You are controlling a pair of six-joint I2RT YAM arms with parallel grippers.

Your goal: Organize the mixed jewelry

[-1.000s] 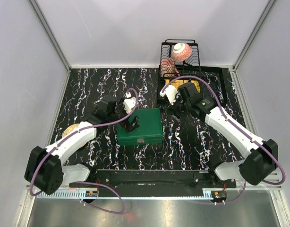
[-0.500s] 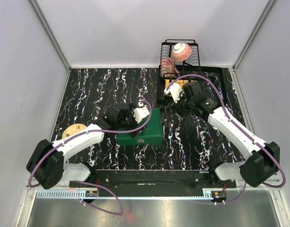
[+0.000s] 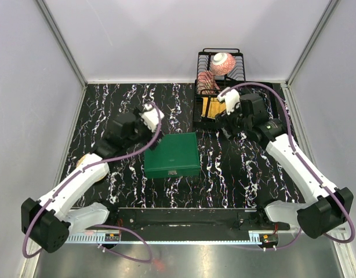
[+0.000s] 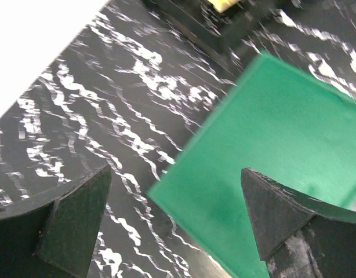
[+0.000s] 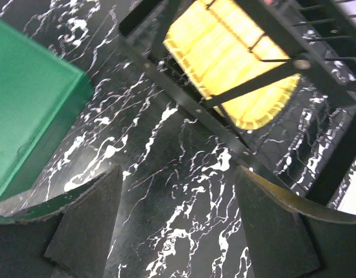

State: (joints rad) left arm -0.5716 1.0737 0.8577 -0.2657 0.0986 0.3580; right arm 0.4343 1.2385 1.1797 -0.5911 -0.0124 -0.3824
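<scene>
No jewelry shows in any view. A closed green box (image 3: pixel 172 155) lies at the table's centre. My left gripper (image 3: pixel 150 136) hovers open and empty over the box's far left corner. In the left wrist view the green lid (image 4: pixel 282 133) fills the right side, and the box corner lies between the spread fingers of the left gripper (image 4: pixel 172 217). My right gripper (image 3: pixel 223 126) is open and empty over bare table, between the box and the black dish rack (image 3: pixel 196 110). The right wrist view shows the right gripper (image 5: pixel 178 217) with the box (image 5: pixel 27 104) at its left.
The wire rack at the back right holds a pink bowl (image 3: pixel 222 62) and a yellow ribbed piece (image 5: pixel 236 63), which also shows in the top view (image 3: pixel 214 107). A round gold plate (image 3: pixel 82 161) lies at the left, mostly under my left arm. Grey walls enclose the black marbled table (image 3: pixel 108 104).
My left gripper has risen higher over the green lid and drawn back to the box's far left corner. My right gripper has moved right, closer to the rack.
</scene>
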